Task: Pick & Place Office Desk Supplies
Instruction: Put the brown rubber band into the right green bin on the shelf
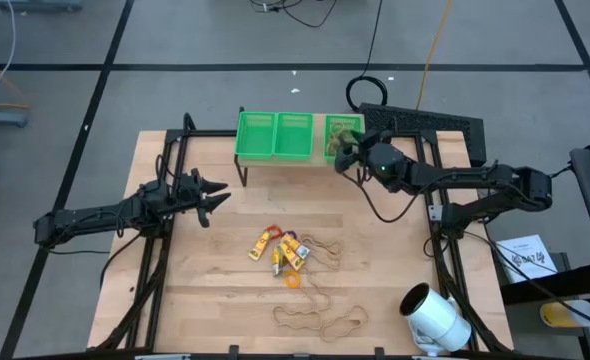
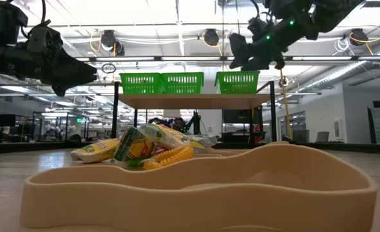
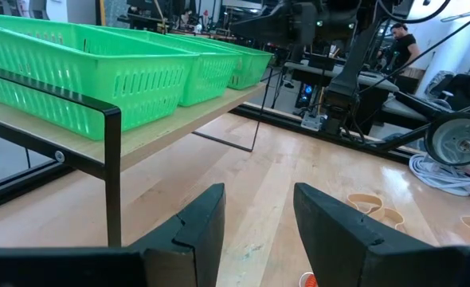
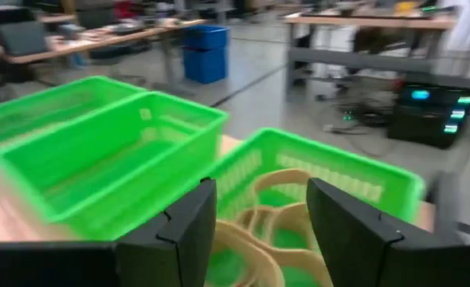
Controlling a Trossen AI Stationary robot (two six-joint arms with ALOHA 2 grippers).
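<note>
Hovering right hand (image 1: 347, 152) over basket (image 1: 341, 124)

Wooden table (image 1: 205, 300) bearing crayon packs (image 1: 280, 248), rubber bands (image 1: 320, 318), white cylinder (image 1: 435, 316), shelf (image 1: 245, 165) with green baskets (image 1: 275, 135).

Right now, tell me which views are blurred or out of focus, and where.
Right wrist view: smeared throughout, the green baskets and rubber bands soft. Low view: the nearest tan rubber band looms large and soft. Left wrist view: fingers sharp at the edges. High view: evenly sharp.
</note>
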